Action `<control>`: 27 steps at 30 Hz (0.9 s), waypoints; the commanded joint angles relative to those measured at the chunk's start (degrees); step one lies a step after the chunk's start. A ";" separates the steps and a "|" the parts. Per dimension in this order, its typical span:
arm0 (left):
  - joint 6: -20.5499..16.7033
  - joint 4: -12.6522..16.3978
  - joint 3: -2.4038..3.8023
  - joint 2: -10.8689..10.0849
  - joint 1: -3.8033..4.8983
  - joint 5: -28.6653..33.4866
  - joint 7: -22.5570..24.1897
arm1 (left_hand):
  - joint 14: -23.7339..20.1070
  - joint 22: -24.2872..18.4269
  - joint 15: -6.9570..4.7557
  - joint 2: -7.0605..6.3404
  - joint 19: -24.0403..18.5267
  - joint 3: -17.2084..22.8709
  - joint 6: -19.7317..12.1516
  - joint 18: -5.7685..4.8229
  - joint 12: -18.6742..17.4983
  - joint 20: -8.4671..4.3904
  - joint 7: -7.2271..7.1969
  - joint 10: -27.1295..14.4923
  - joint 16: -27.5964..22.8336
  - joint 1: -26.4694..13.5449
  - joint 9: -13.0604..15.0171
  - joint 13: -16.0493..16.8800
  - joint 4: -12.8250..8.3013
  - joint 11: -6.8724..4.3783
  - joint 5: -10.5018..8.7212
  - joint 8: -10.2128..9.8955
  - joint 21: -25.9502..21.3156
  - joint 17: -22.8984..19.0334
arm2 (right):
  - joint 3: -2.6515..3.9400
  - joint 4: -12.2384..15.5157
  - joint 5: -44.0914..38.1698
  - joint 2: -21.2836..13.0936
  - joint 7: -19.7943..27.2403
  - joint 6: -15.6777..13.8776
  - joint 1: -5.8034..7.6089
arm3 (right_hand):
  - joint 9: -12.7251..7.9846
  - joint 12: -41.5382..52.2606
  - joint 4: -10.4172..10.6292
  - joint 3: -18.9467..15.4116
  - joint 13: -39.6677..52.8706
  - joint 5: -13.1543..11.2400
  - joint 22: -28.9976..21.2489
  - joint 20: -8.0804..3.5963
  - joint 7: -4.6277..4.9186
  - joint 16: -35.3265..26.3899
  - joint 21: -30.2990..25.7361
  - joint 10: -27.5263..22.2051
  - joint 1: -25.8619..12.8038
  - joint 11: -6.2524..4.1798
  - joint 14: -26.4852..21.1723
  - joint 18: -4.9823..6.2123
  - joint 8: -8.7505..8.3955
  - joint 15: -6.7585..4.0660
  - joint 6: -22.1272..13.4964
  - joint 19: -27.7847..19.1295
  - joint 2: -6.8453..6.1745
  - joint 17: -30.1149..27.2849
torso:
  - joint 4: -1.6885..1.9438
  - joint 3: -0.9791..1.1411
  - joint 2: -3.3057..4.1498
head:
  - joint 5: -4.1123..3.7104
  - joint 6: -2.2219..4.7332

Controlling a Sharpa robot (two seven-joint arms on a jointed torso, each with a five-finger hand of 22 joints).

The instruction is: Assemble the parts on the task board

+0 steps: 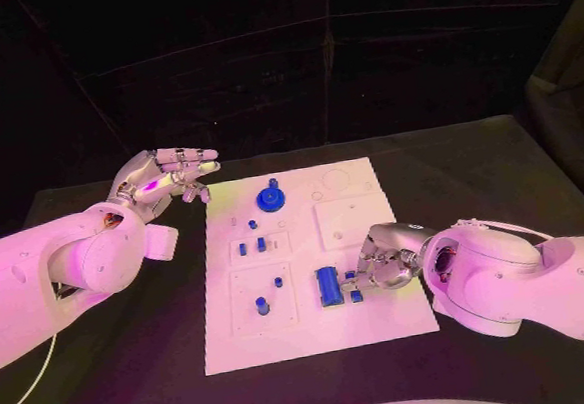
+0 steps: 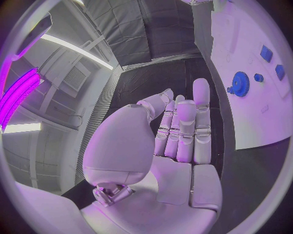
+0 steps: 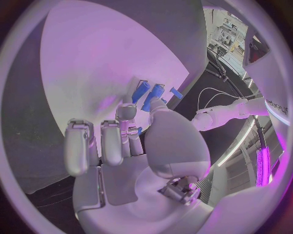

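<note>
The board (image 1: 373, 317) lies mid-table (image 1: 518, 152), long edges running away from the robot. The right hand (image 1: 381, 261) hovers at the board's right edge, fingertips down by two blue cylinders (image 1: 329, 286) and a small block (image 1: 357, 295); whether it grips anything I cannot tell. The left hand (image 1: 166, 181) hovers off the board's far-left corner, fingers apart, holding nothing. A blue gear (image 1: 271, 199) sits near the far edge, and small blue pieces (image 1: 251, 247) dot the left side.

Task board (image 1: 372, 307): white plate. Table (image 1: 490, 161): black. Gear (image 1: 272, 200) at 12 o'clock on board: blue. Cylinder (image 1: 329, 286) at 4 o'clock: blue. Small parts (image 1: 251, 248) at centre: blue. Left hand (image 1: 167, 183), right hand (image 1: 380, 259): silver; arms white
</note>
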 commanded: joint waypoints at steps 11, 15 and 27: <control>0.50 -0.04 0.04 -0.02 0.08 0.17 0.06 | -0.34 -0.07 -0.01 0.37 -0.33 -0.35 -0.35 0.36 0.37 0.12 0.06 -0.42 -0.24 -0.01 -0.03 -0.05 -0.13 -0.08 0.03 0.20 -0.17 -0.03 | 0.01 1.78 -0.01 -2.19 2.27 3.91 0.06 | 0.53 -0.34 -2.27 -2.54 0.21 -3.27 8.75 0.02 0.24 -0.34 -0.27 -0.28 5.65 0.15 3.03 -0.33 -0.44 -0.10 -0.31 1.08 -1.03 0.08 | -0.18 0.01 -0.06 | -0.04 0.22; 0.40 -0.16 0.04 0.06 0.08 0.17 -0.13 | -0.35 -0.09 0.00 0.46 -0.32 -0.34 -0.37 0.36 0.40 0.12 0.08 -0.45 -0.24 -0.01 -0.03 -0.06 -0.12 -0.07 0.04 0.20 -0.19 -0.08 | 0.01 1.78 0.21 -2.37 2.34 4.76 0.06 | 0.56 -0.32 -2.24 -2.70 0.23 -3.50 8.77 0.02 0.25 -0.31 -0.26 -0.27 5.70 0.16 3.04 -0.34 -0.44 -0.10 -0.30 1.09 -0.99 0.13 | -0.02 -0.01 -0.04 | -0.23 0.18; 0.42 -0.19 0.04 0.14 0.08 0.17 -0.22 | -0.35 -0.09 0.00 0.46 -0.32 -0.34 -0.37 0.36 0.40 0.12 0.08 -0.45 -0.24 -0.01 -0.03 -0.06 -0.12 -0.07 0.04 0.20 -0.19 -0.08 | 0.01 -0.15 0.09 -1.61 1.71 4.89 0.06 | 0.72 0.01 -1.74 -3.11 0.51 -3.84 8.87 0.02 0.20 -0.26 -0.20 -0.07 5.73 0.12 3.07 -0.36 -0.40 -0.12 -0.12 1.18 0.33 0.26 | 0.15 -0.09 0.01 | -0.27 0.24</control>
